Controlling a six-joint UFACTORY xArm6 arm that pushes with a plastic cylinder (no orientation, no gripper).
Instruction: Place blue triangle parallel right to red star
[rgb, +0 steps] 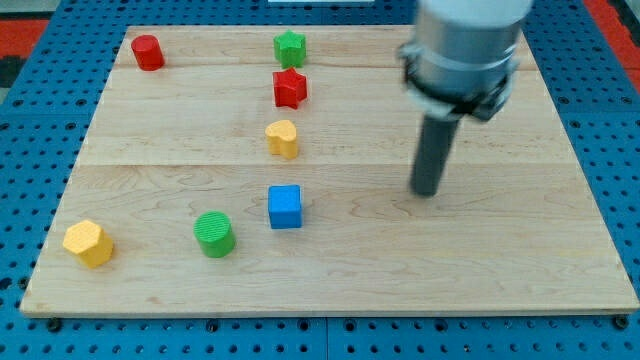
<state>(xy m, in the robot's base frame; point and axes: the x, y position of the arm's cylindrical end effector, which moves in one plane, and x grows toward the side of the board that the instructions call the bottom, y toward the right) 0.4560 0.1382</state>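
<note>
A pale wooden table (520, 290) is filling most of the view, and seven small coloured blocks are lying on it. The tool (438, 150), a straight dark rod hanging from a blurred grey arm housing, is standing upright towards the view's right. It is a plain rod with no jaws, so it is neither spread nor pinching anything. My tip (428, 192) is moving fast close to the table top and touching no block.

Every block is sitting to the view's left of my tip. The blue block (285, 207), which is looking like a cube from here, is lying well apart from my tip, slightly lower in the view and almost level with it. The red star (290, 88) is lying well apart from my tip too, up towards the view's top. The blue block is sitting below the red star in the same column, not beside it.

A yellow block (283, 138) with a rounded, heart-like outline is sitting between those two. A green star (290, 47) is sitting just above the red star, near the table's far edge. A green cylinder (214, 234) is standing near the blue block, on the side away from my tip. A yellow hexagon (88, 243) is lying farthest from my tip, by the lower left corner. A red cylinder (147, 52) is standing by the upper left corner
</note>
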